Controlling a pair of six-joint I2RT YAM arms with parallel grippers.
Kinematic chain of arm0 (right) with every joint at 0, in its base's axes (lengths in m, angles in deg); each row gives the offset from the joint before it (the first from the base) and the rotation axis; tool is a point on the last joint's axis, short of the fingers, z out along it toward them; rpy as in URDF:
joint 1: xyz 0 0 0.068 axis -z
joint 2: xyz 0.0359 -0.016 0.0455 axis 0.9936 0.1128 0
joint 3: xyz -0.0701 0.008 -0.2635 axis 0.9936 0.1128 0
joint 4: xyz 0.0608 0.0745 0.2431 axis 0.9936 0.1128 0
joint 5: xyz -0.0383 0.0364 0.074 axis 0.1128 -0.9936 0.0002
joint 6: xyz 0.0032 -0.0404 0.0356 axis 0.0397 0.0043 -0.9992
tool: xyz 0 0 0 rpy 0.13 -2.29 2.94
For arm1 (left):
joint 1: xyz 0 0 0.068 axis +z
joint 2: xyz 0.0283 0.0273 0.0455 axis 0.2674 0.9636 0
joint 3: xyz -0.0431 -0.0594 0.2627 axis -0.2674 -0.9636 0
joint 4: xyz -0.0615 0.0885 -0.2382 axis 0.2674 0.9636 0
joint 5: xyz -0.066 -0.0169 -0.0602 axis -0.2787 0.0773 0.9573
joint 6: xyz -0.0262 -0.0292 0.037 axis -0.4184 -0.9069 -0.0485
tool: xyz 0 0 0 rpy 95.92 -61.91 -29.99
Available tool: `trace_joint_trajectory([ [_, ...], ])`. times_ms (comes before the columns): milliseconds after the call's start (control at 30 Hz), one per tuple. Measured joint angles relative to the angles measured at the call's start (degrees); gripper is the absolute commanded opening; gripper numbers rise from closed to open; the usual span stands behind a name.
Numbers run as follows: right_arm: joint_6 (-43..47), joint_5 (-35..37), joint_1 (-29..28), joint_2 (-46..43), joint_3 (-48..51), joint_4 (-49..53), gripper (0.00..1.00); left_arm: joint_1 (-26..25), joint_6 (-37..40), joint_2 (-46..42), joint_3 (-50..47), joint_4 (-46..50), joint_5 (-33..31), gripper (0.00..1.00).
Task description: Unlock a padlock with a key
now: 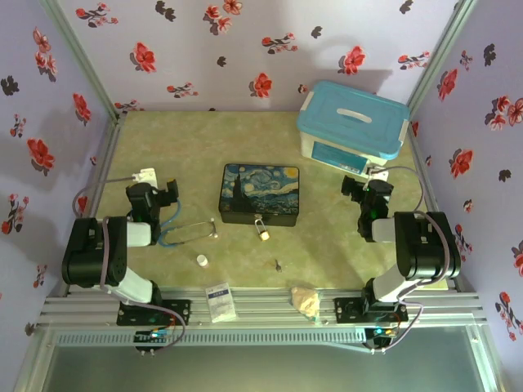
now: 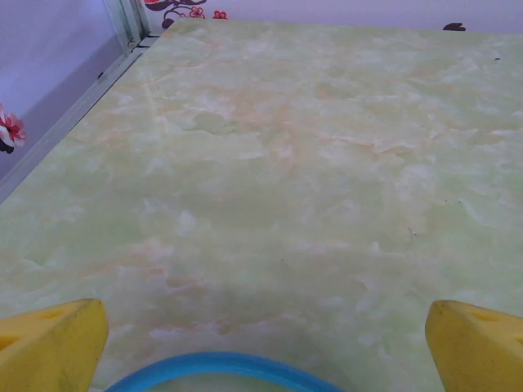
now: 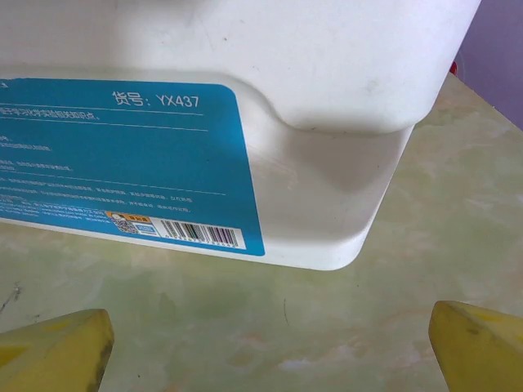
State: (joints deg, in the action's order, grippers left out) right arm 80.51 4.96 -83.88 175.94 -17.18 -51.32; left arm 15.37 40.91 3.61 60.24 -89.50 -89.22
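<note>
Nothing in hand: lock and key both lie untouched.

Your left gripper (image 2: 261, 347) and right gripper (image 3: 265, 347) each have their fingers spread wide and hold nothing. One padlock (image 1: 262, 230) lies just in front of the starry-night tin (image 1: 260, 193), and one key (image 1: 279, 265) lies near it, toward the arms. You're at the opening step, I judge. Next, one gripper must steady the padlock while the other pinches up the thin, flat-lying key.
</note>
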Motion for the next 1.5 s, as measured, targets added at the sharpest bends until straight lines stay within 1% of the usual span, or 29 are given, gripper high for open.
trace_joint_trajectory([
  [1133,0.0,-0.2,0.0,0.0,0.0,0.0,0.99,0.0,0.0,0.0,0.0,0.0,0.1,1.0],
  [1233,0.0,-0.7,0.0,-0.3,0.0,0.3,0.99,0.0,0.0,-0.2,-0.5,-1.2,-0.2,1.0],
  [1333,0.0,-0.9,0.0,-4.1,0.0,4.3,0.99,0.0,0.0,-2.7,-1.6,-0.8,-0.6,1.0],
  [1500,-1.0,-0.8,0.0,-15.2,-1.1,12.2,0.99,0.0,-0.2,-11.5,-1.7,2.7,-1.4,1.0],
])
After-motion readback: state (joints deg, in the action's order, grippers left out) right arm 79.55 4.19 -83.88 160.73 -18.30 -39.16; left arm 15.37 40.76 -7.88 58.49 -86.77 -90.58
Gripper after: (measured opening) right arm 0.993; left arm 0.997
